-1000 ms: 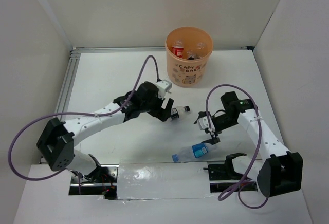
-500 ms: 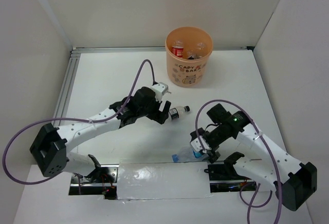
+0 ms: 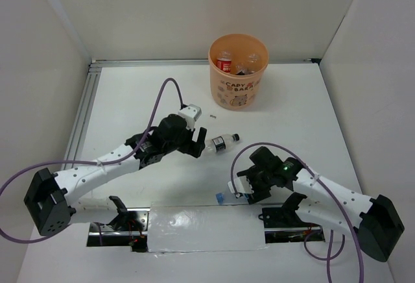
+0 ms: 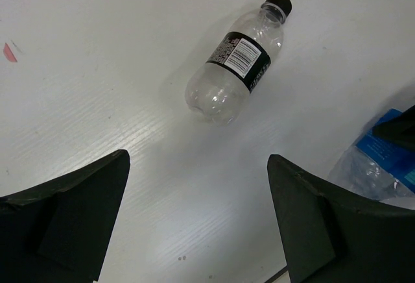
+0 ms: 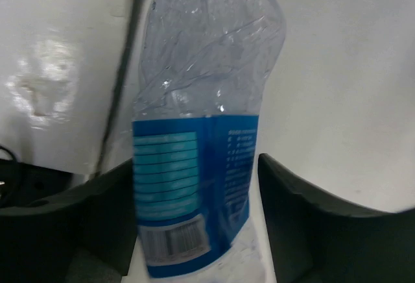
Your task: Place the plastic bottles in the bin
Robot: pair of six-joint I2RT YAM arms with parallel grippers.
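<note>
Fingers of our left gripper [image 4: 198, 159] stood wide apart above the white table [image 3: 130, 101] and held nothing. A clear bottle with a black label and black cap [image 4: 237, 59] lay on its side just ahead of them, untouched. Our right gripper [image 5: 194, 163] was spread too, with one finger on each side of a crumpled clear bottle with a blue label [image 5: 194, 185] lying near the table's front edge. We could not tell whether the pads pressed it. At the far edge the orange bin [image 3: 238, 95] stood upright, and we saw a red-labelled bottle [image 3: 224, 63] among others inside.
</note>
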